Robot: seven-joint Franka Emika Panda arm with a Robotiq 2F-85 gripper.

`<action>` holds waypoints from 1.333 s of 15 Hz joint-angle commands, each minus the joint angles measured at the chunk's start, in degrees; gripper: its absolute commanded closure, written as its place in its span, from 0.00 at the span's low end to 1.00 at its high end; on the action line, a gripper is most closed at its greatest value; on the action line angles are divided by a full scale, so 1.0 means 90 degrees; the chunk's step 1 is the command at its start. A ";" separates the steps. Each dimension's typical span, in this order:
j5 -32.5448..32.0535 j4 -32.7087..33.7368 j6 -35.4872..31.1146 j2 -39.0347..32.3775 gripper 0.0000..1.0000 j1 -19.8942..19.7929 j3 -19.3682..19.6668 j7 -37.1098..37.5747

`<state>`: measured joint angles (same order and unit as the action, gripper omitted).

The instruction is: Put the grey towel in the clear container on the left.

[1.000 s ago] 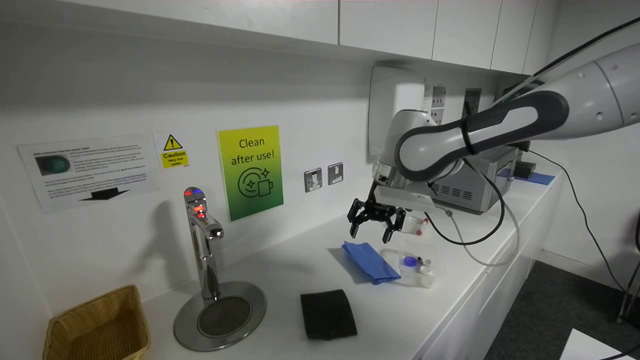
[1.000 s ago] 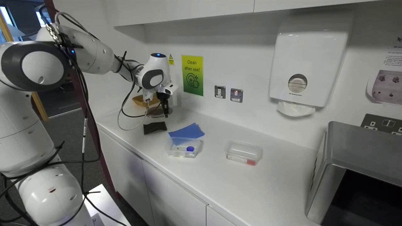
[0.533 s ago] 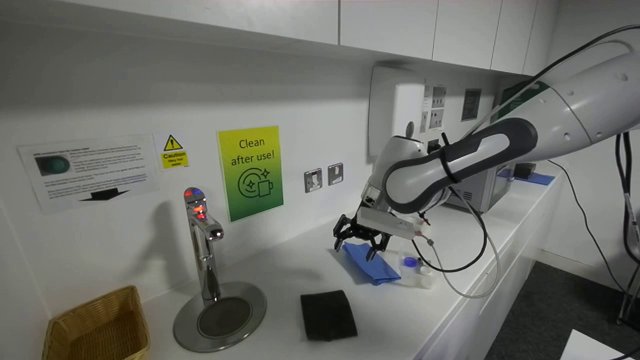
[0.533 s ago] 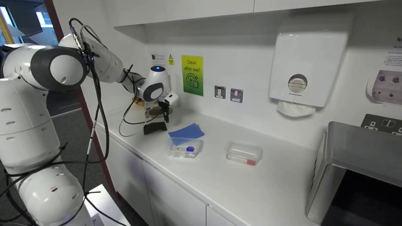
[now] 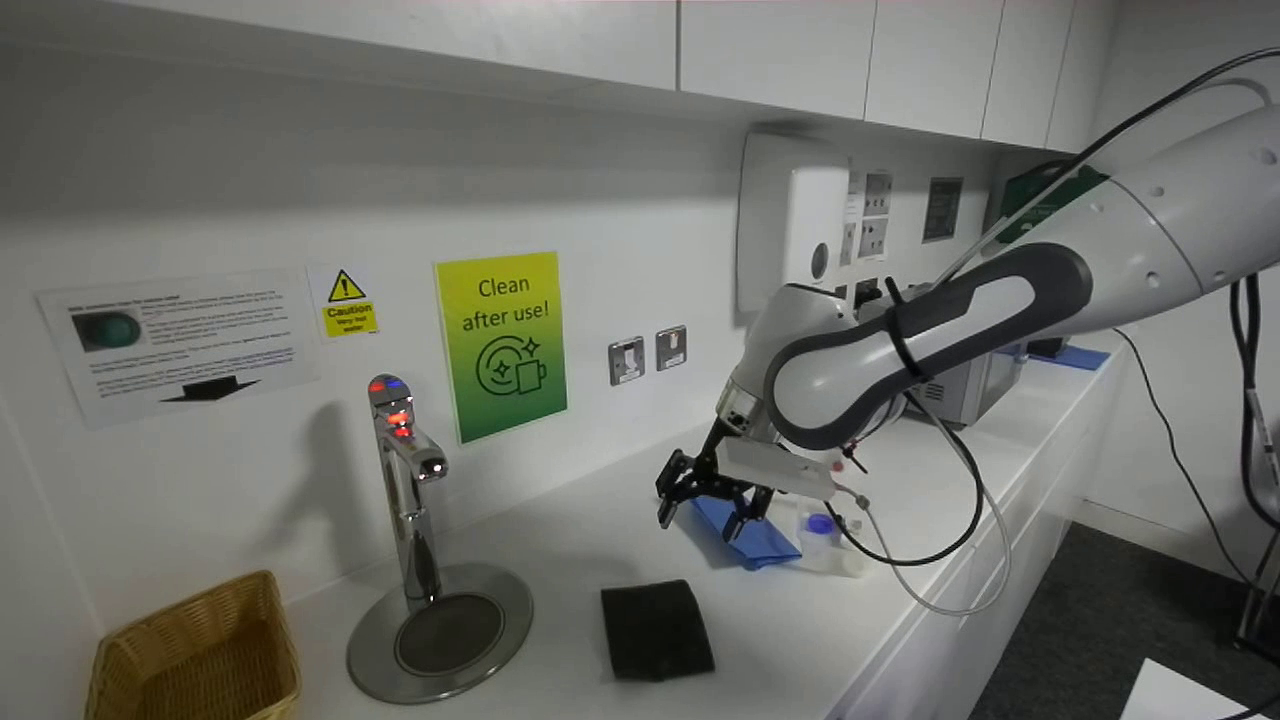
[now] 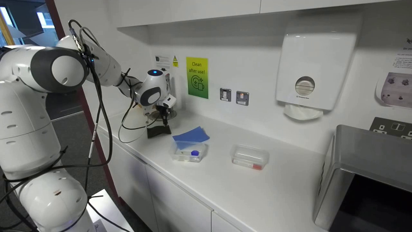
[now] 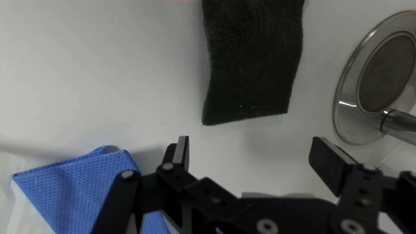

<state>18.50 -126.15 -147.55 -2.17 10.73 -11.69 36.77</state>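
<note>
The grey towel (image 5: 655, 630), a dark charcoal square, lies slightly curved on the white counter in both exterior views. In the wrist view the towel (image 7: 253, 58) fills the top middle, its near edge just beyond the fingertips. My gripper (image 7: 250, 139) is open, with only bare counter between its fingers. It hangs above the counter, tilted, on the blue-cloth side of the towel (image 6: 158, 131), as an exterior view of the gripper (image 5: 699, 525) shows. On the left in an exterior view stands the clear container (image 6: 185, 158), holding a blue cap and other small items.
A folded blue cloth (image 6: 192, 134) lies beside the left container. A second clear container (image 6: 249, 154) with a red-ended item stands farther right, before a grey microwave (image 6: 370, 154). A chrome tap (image 5: 405, 500) on a round plate and a wicker basket (image 5: 190, 625) stand on the same side of the towel.
The gripper has come down and moved toward the tap end of the counter, closer to the grey towel. It stays open. Towel, blue cloth and containers have not moved.
</note>
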 commanded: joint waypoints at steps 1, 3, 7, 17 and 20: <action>0.0008 0.0005 0.0016 -0.0013 0.00 0.0031 0.0039 -0.0013; 0.0008 0.0005 0.0016 -0.0029 0.00 0.0031 0.0041 -0.0013; 0.0008 0.0006 0.0016 -0.0029 0.00 0.0031 0.0041 -0.0013; 0.0159 0.0028 -0.0076 -0.0516 0.00 0.0132 -0.0021 -0.0123; 0.0198 0.0092 -0.0108 -0.0692 0.00 0.0123 -0.0030 -0.0192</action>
<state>18.60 -126.12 -147.55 -7.35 11.42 -12.12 36.72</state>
